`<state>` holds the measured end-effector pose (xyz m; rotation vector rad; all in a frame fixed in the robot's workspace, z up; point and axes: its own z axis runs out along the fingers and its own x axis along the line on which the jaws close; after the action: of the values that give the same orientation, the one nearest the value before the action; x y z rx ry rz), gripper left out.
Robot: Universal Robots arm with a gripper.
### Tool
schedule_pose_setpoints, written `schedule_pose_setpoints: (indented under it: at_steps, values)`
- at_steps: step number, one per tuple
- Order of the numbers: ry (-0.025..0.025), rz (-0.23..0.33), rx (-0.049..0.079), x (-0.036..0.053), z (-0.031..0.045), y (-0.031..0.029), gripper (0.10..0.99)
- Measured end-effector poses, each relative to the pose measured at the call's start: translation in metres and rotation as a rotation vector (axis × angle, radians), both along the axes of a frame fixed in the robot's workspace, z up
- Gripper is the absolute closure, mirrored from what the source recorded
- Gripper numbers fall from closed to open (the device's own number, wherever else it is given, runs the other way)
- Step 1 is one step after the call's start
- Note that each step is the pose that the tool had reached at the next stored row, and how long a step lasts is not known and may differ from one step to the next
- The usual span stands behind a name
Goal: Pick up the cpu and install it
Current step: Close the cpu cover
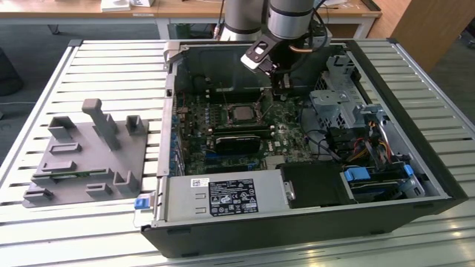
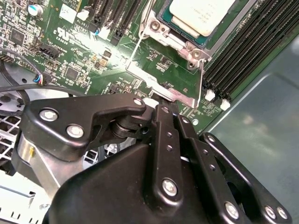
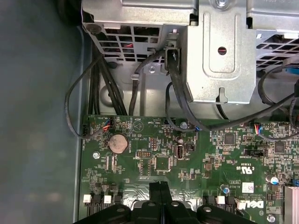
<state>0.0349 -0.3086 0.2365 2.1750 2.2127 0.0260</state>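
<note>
We see the open computer case [image 1: 426, 172] on a slatted table [image 1: 111, 67], its circuit board [image 1: 200, 118] partly hidden by the arm. The gripper [image 1: 280, 97] hangs just beside the socket. Its fingers [image 3: 156, 198] are pressed together with nothing between them, and the tips are hard to make out. The cpu [image 1: 241, 113] lies flat in the socket, metal top up, square with no long axis. The second wrist view cuts it off at the picture's edge, and the first wrist view shows a drive cage [image 3: 219, 51].

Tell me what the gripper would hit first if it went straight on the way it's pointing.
The gripper, shut, would most likely meet the silver metal socket bracket on the motherboard first, beside the cpu; depth is unclear.
</note>
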Motion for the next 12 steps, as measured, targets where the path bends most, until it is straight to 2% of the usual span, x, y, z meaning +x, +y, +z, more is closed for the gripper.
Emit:
schedule_pose_setpoints:
  at_steps: [12]
  values:
    - [0.0000, 0.000, 0.000, -0.0051, 0.0000, 0.0000, 0.980]
